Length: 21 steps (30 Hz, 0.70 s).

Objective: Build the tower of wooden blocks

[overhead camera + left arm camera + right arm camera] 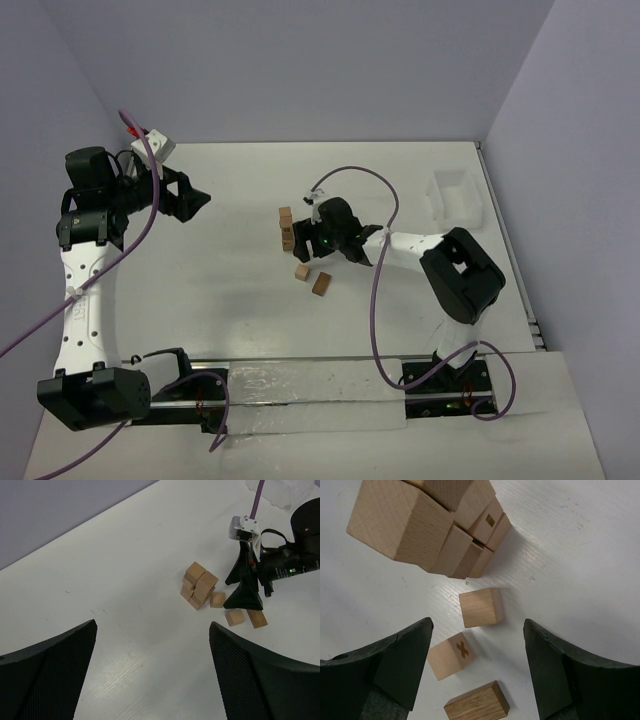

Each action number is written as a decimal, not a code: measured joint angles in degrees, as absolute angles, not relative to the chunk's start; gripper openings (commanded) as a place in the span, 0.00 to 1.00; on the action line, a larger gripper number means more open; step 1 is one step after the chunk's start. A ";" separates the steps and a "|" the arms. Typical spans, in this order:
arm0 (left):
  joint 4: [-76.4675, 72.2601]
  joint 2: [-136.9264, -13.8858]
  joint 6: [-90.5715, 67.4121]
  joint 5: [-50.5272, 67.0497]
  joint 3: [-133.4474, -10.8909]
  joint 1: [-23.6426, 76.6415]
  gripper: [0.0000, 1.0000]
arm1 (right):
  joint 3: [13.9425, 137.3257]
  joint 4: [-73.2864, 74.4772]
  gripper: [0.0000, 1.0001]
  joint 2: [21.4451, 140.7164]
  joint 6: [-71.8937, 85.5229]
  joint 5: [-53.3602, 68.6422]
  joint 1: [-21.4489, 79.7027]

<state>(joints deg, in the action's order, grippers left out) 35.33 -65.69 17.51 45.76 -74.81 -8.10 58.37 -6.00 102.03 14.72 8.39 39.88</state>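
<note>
Mid-table: a short tower of wood blocks, right fingers spread just beside it.

Stands near the table's middle as an uneven stack, cubes offset from one another rather than flush. Leaves three loose wood blocks lying just near and right of the base, apart from each other, one marked with a small cross. Shows the right fingers wide apart with nothing between them, just right of the tower and over the loose blocks. Shows the left fingers fully spread and empty too, well to the left, pointed toward the stack. Sets a white bin at the far right, well apart.
</note>
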 measured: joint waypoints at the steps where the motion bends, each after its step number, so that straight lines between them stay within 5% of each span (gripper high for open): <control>1: 35.33 -65.69 17.59 45.76 -74.81 -8.10 0.99 | 58.54 -6.00 0.80 102.22 14.72 8.34 40.02; 21: 35.76 -65.69 18.24 46.96 -74.81 -8.70 0.99 | 61.22 -5.98 0.67 107.05 15.38 7.08 40.36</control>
